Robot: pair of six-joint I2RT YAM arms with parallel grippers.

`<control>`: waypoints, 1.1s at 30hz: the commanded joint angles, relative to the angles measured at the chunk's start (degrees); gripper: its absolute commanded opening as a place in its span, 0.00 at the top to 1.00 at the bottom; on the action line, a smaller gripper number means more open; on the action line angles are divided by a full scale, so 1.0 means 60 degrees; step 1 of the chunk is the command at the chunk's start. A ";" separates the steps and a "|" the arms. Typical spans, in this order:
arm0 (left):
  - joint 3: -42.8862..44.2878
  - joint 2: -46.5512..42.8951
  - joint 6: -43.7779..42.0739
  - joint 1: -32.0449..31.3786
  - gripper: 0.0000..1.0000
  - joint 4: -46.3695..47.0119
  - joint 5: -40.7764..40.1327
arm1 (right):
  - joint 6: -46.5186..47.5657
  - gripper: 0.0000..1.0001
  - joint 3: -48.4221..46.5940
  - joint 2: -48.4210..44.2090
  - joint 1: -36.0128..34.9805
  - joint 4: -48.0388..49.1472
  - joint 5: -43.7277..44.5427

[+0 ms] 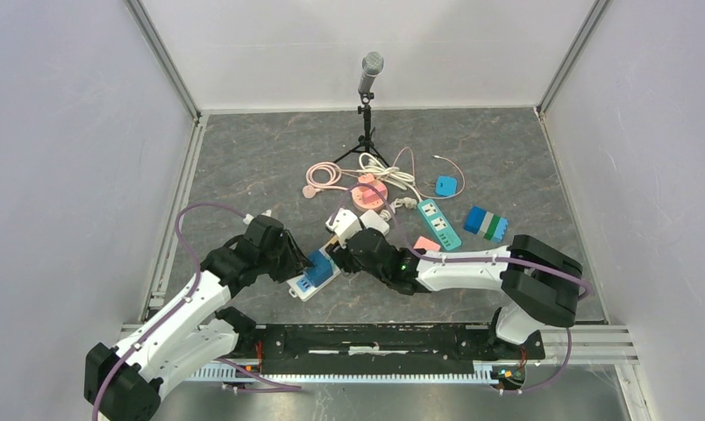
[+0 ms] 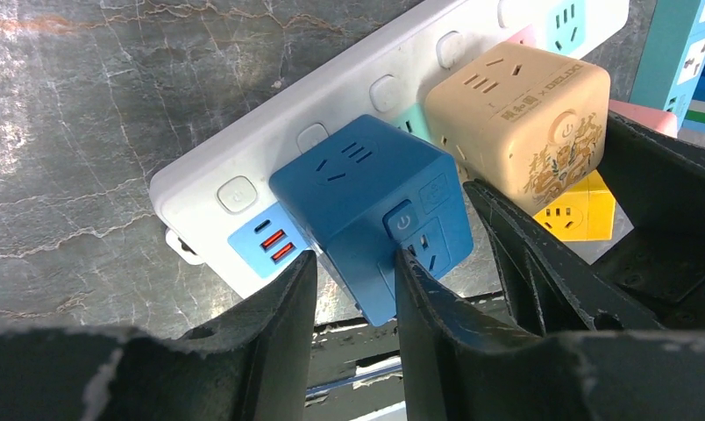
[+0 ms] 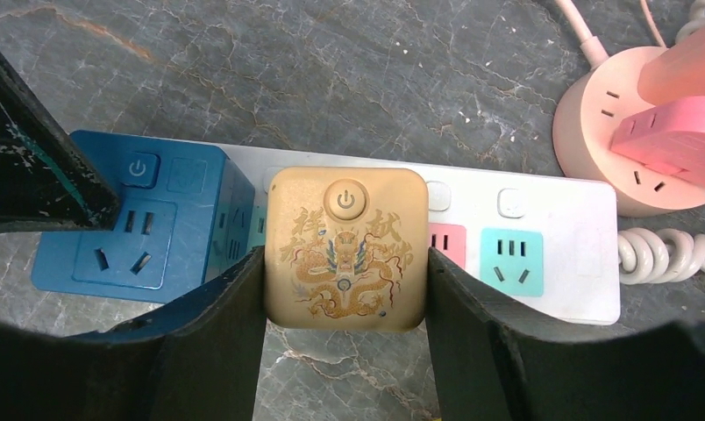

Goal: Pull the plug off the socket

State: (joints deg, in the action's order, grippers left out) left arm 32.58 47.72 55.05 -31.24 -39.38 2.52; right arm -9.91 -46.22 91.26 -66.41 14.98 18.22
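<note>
A white power strip (image 2: 210, 195) lies on the grey table with two cube plugs on it. The blue cube plug (image 2: 366, 206) stands at its near end, also seen from above (image 1: 321, 266). My left gripper (image 2: 353, 263) is shut on the blue cube's lower corner, with a finger on each side. The gold dragon cube plug (image 3: 345, 250) sits beside it on the strip (image 3: 551, 263). My right gripper (image 3: 345, 281) is shut on the gold cube, with its fingers (image 3: 226, 307) pressed to both sides. I cannot tell whether either cube has lifted from the strip.
A pink round socket (image 1: 369, 195) with pink plugs, a white coiled cable (image 1: 395, 174) and a pink cable (image 1: 323, 178) lie behind the strip. A teal power strip (image 1: 438, 224) and a blue-green block (image 1: 487, 224) lie to the right. A microphone tripod (image 1: 366, 140) stands at the back.
</note>
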 commanded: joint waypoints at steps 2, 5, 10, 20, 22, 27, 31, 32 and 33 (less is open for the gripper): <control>-0.0416 0.0201 -0.0193 0.0051 0.56 -0.1099 -0.0962 | 0.0273 1.00 -0.0426 -0.0694 -0.0218 0.1241 -0.0426; -0.0386 0.0205 -0.0224 0.0044 0.57 -0.1099 -0.0942 | -0.0651 1.00 0.0141 -0.1342 0.0741 0.1981 -0.1769; -0.0363 0.0190 -0.0238 0.0051 0.57 -0.1099 -0.0930 | -0.0158 1.00 -0.0075 -0.1263 0.0717 0.1766 -0.1742; -0.0135 -0.0013 -0.0295 0.0051 0.56 -0.1068 -0.0947 | 0.0519 1.00 -0.0724 -0.1031 0.0034 0.1161 -0.0388; 0.0052 -0.0192 -0.0327 0.0051 0.55 -0.0989 -0.0957 | 0.0323 1.00 -0.0778 -0.1110 0.0241 0.1100 -0.0490; 0.0929 -0.0470 -0.0681 0.0051 0.48 -0.0690 -0.0646 | -0.0738 1.00 -0.0969 -0.0836 0.0909 0.1181 -0.1326; 0.1636 -0.0596 -0.0993 0.0051 0.38 -0.0659 -0.0595 | -0.1646 1.00 -0.1276 -0.0209 0.1409 0.1324 -0.2047; 0.1746 -0.0627 -0.1067 0.0051 0.36 -0.0654 -0.0622 | -0.1784 1.00 -0.1388 0.0026 0.1488 0.1328 -0.2247; 0.1850 -0.0655 -0.1120 0.0050 0.34 -0.0659 -0.0653 | -0.1896 1.00 -0.1530 0.0245 0.1575 0.1287 -0.2426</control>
State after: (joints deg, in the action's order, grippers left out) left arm 38.81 45.23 52.27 -31.22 -43.68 0.05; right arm -15.51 -50.81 88.99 -58.67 18.98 9.13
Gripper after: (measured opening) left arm 0.617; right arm 0.642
